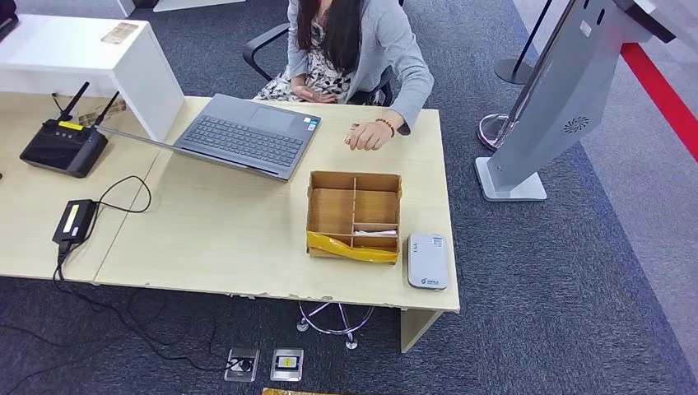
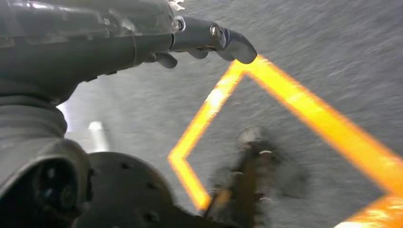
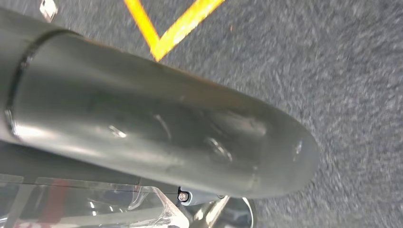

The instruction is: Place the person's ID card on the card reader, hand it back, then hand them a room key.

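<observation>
Card reader (image 1: 428, 261) on desk (image 1: 222, 239); hands apart.

Desk (image 1: 230, 239): pale wood, on grey carpet.
Laptop (image 1: 247, 136): open, far side.
Box (image 1: 354, 216): cardboard, partitioned, near the front edge.
Reader (image 1: 428, 260): white, just beside the box.
Person's hand (image 1: 368, 134): resting on the far edge.
Adapter (image 1: 74, 220): black, cabled.

- We are seeing a matt pale wood desk (image 1: 230, 239).
- We are noting a brown cardboard box (image 1: 354, 212), a smooth white plastic card reader (image 1: 427, 260), and rough grey carpet (image 1: 560, 313).
</observation>
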You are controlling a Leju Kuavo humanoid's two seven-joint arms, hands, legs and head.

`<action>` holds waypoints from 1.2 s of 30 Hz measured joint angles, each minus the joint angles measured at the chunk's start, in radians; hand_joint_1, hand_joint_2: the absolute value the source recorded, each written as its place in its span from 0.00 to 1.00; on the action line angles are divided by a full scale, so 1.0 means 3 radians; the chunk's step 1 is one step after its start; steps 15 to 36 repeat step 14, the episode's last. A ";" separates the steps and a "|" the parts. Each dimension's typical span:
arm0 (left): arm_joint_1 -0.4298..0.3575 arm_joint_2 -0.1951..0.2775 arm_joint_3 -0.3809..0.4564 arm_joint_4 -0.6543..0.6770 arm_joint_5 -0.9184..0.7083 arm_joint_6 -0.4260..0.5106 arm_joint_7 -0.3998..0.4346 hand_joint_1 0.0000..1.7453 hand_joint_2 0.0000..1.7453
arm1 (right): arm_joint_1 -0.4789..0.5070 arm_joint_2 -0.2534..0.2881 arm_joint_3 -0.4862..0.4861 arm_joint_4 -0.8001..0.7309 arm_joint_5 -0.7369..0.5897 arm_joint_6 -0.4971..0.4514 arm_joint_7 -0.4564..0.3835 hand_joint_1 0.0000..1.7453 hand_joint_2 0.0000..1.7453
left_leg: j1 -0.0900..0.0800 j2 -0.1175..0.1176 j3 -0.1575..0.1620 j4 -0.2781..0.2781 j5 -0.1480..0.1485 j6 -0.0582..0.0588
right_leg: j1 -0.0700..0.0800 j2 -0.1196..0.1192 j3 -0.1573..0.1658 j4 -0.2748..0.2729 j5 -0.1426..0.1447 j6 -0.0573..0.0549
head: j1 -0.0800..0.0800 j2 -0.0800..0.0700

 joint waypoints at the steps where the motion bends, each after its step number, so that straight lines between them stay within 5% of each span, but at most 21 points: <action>1: -0.0004 -0.0005 0.0038 0.0001 0.0027 0.0021 -0.0118 0.00 0.00 | 0.0001 0.0052 -0.0032 0.0013 -0.0013 -0.0035 -0.0025 0.00 0.00 | 0.0000 0.0000 0.0000 0.0000 0.0000 0.0000 | 0.0000 0.0000 0.0000 0.0000 0.0000 0.0000 | -0.0001 0.0000; 9: -0.0015 -0.0014 0.0248 0.0013 0.0092 -0.0024 -0.0320 0.00 0.00 | 0.0013 0.0278 -0.0208 0.0058 -0.0089 -0.0096 -0.0209 0.00 0.00 | 0.0000 0.0002 0.0001 0.0000 0.0000 0.0000 | 0.0000 0.0003 0.0001 0.0001 0.0000 0.0000 | 0.0000 0.0000; 14: -0.0013 -0.0019 0.0325 0.0013 0.0147 -0.0078 -0.0311 0.00 0.00 | 0.0014 0.0298 -0.0274 0.0058 -0.0130 -0.0021 -0.0390 0.00 0.00 | -0.0003 0.0002 0.0001 0.0000 0.0000 0.0000 | -0.0003 0.0003 0.0001 0.0000 0.0001 0.0001 | 0.0000 0.0000; 36: -0.0013 -0.0019 0.0325 0.0013 0.0147 -0.0078 -0.0311 0.00 0.00 | 0.0014 0.0298 -0.0274 0.0058 -0.0130 -0.0021 -0.0390 0.00 0.00 | -0.0003 0.0002 0.0001 0.0000 0.0000 0.0000 | -0.0003 0.0003 0.0001 0.0000 0.0001 0.0001 | 0.0000 0.0000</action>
